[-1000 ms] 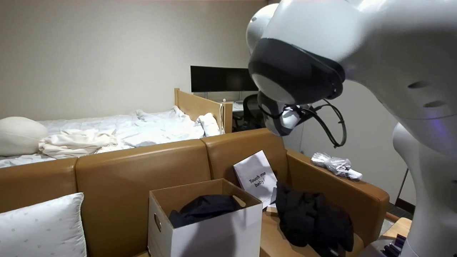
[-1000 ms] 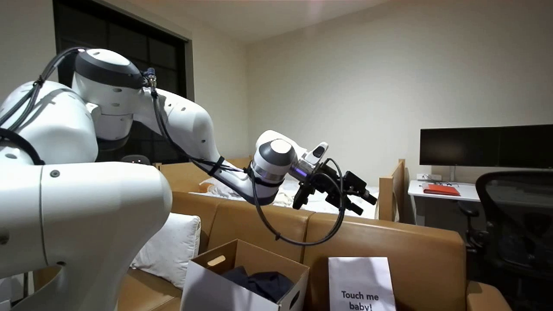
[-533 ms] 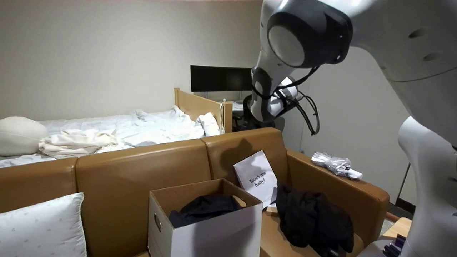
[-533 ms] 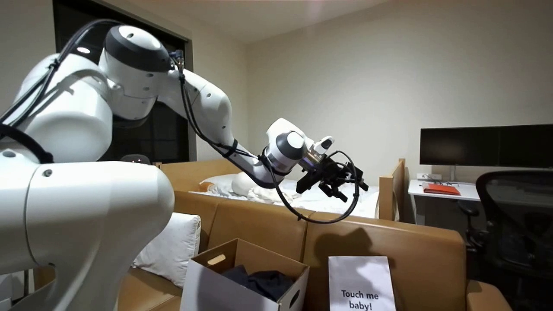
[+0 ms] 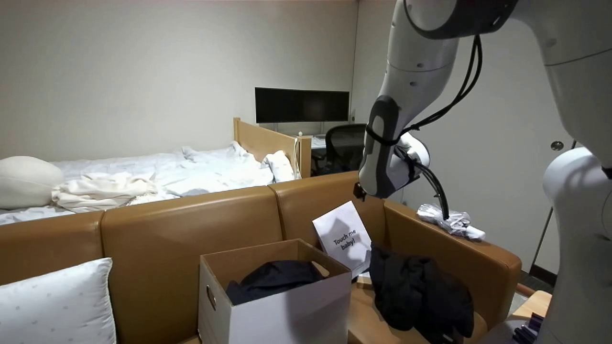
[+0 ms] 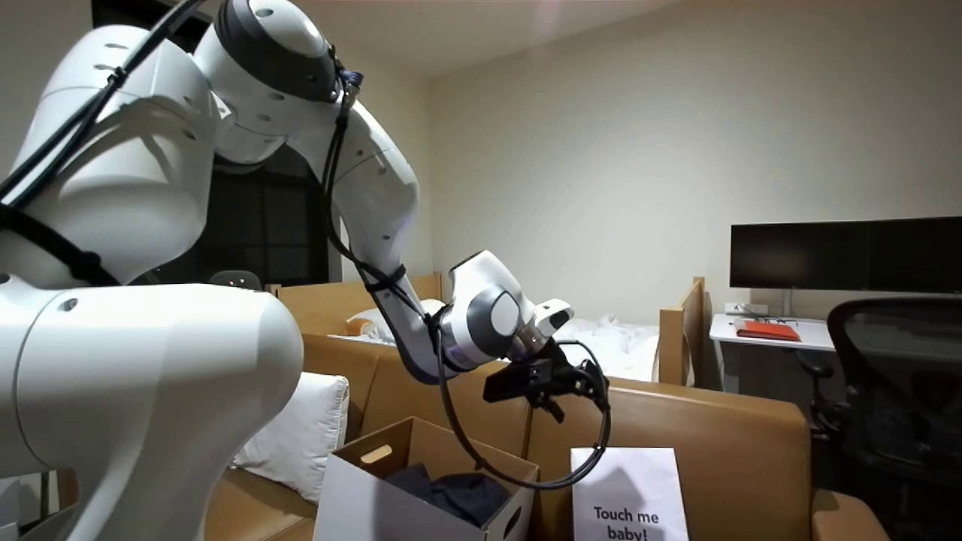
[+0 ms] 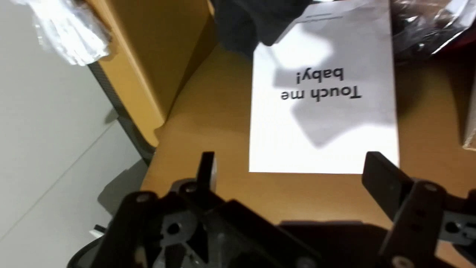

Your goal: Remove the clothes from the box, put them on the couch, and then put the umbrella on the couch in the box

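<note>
Hand (image 7: 290,160): fingers (image 7: 205,171) spread wide, unloaded, hanging over the armrest end of the couch (image 5: 191,220), above the white "Touch me baby!" sheet (image 5: 344,236) that leans on the backrest (image 5: 330,191).

Clearance: white cardboard box (image 5: 291,315) stands near the sheet on one side, armrest (image 5: 483,263) on the other; wrist view shows bare leather in both gaps. A strip of seat (image 5: 366,308) shows between box and black clothes heap (image 5: 420,296).

Container: box upright on the couch, top uncovered, handle holes cut in its walls. In both exterior views a dark garment (image 5: 277,279) lies inside, its folds below the far rim.

Surface: heap rests on the seat beside the armrest; plastic-wrapped bundle (image 5: 459,223) on top of the armrest. White pillow (image 5: 62,306) against the backrest, past the box.

Room: behind the backrest, bed (image 5: 267,141) with rumpled white bedding (image 5: 215,167); farther, worktop (image 6: 724,329) with a red folder (image 6: 766,329), black office chair (image 5: 346,143), wide dark monitor (image 5: 302,105), pale wall (image 5: 143,71).
</note>
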